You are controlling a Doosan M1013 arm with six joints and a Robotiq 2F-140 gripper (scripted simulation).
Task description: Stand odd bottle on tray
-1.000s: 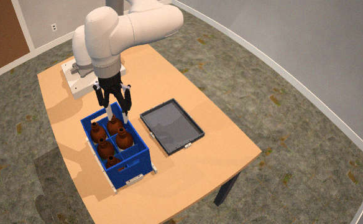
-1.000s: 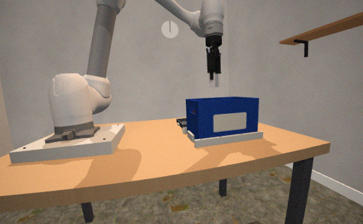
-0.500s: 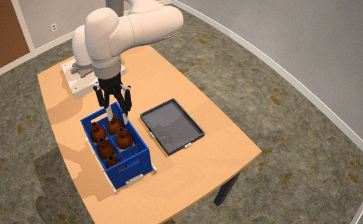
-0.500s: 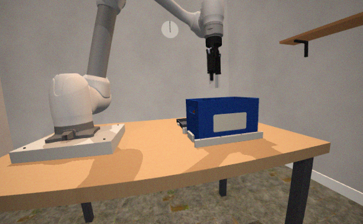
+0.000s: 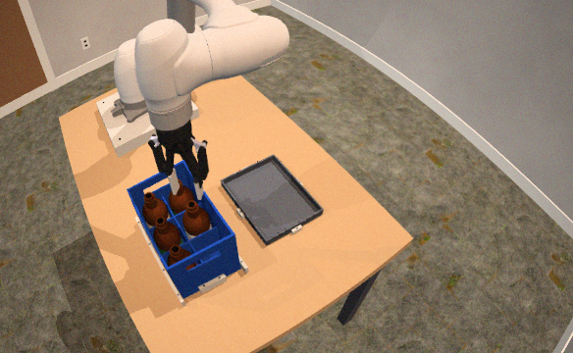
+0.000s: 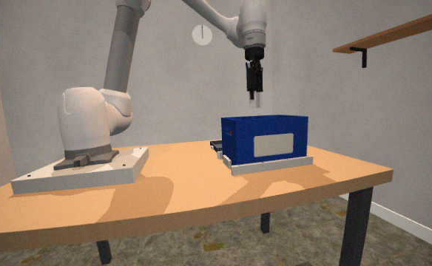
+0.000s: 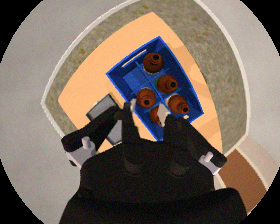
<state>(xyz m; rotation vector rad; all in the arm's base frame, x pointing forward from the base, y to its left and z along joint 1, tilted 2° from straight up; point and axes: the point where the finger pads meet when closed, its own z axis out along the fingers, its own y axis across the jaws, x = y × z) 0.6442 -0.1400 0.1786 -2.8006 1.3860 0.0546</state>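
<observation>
Brown round-shouldered bottles [image 5: 196,221] [image 7: 152,64]: all five in blue rectangular crate [image 5: 193,281] [image 6: 238,140] [image 7: 193,102], by one long edge of wooden desk [image 5: 340,235] [image 6: 186,177] [image 7: 91,85]. Dark shallow tray [image 5: 277,201] [image 6: 217,145] [image 7: 102,107] toward opposite edge. Black two-finger claw [image 5: 186,190] [image 6: 255,103] [image 7: 147,106] above crate, part-open, empty.

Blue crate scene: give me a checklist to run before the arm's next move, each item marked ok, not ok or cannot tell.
- Crate level on the table: ok.
- Five brown bottles standing in it, one compartment free: ok.
- Tray flat beside the crate, nothing on it: ok.
- Fingers apart, above the crate, holding no bottle: ok.
- Odd-necked bottle identifiable by eye: cannot tell; the necks look too alike.
- Odd bottle upright on the tray: not ok.
</observation>
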